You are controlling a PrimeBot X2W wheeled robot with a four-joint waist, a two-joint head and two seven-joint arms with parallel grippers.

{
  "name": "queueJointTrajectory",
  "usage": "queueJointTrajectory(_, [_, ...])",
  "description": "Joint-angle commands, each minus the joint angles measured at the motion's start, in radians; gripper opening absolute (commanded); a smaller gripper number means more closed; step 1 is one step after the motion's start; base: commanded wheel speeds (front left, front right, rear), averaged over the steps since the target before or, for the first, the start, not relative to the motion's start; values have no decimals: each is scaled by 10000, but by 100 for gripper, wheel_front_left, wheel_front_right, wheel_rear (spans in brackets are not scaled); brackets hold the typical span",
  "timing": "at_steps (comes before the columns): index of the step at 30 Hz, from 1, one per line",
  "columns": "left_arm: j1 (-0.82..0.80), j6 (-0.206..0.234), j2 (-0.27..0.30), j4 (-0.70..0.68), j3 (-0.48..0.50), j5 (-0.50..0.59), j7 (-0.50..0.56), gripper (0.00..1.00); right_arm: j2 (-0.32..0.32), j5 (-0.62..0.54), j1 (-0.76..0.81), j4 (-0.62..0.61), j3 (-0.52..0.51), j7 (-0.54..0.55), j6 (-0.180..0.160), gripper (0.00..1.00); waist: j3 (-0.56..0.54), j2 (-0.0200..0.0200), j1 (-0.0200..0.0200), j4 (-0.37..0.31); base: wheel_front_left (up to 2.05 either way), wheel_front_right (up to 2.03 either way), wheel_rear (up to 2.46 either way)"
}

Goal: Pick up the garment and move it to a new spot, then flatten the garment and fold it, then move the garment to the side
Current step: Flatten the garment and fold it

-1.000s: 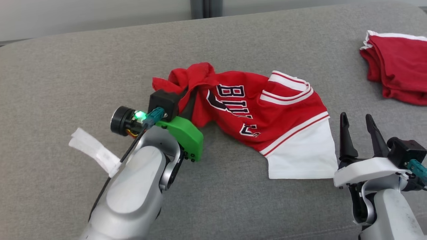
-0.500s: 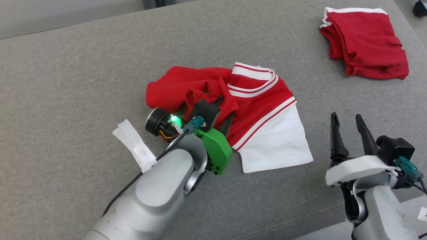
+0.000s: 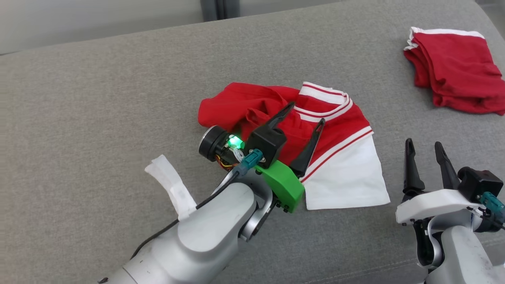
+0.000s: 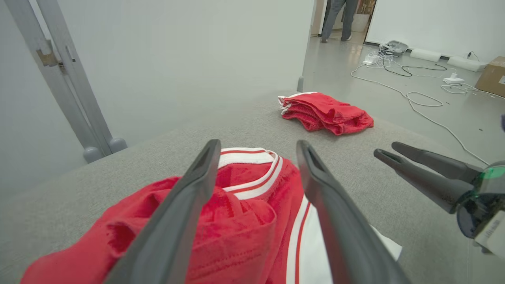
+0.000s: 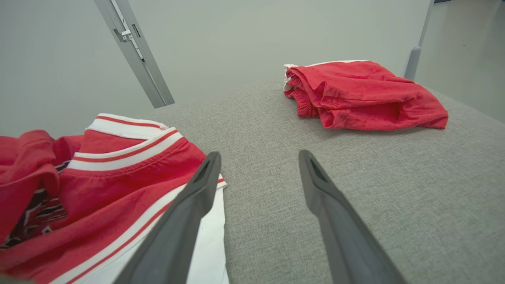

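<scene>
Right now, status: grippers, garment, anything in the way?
Left gripper open over red jersey, holding nothing. Right gripper open, off its white edge. Jersey bunched, not folded. Other red garment apart, far right.

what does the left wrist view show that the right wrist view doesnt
Left wrist adds: the open left end effector over the jersey, a person's legs, floor cables, a box. Right wrist adds: the jersey's black lettering. Both: jersey, folded red cloth, grey cushion, the open right end effector.
</scene>
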Motion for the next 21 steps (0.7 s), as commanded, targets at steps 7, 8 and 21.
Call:
queueJointTrajectory(7, [501, 582, 813, -96, 534, -202, -161, 100, -24, -84, 246, -119, -85, -59, -16, 100, -428, -1, 0, 846, 0, 0, 0])
queueJointTrajectory(8, [514, 566, 898, -41, 513, -159, -134, 100, -22, -80, 224, -127, -64, -46, -16, 100, -416, -1, 0, 854, 0, 0, 0])
queueJointTrajectory(21, [-277, 205, 1099, 1592, -260, 591, 119, 100, -22, -106, 66, -246, -53, 61, -16, 100, -30, -1, 0, 315, 0, 0, 0])
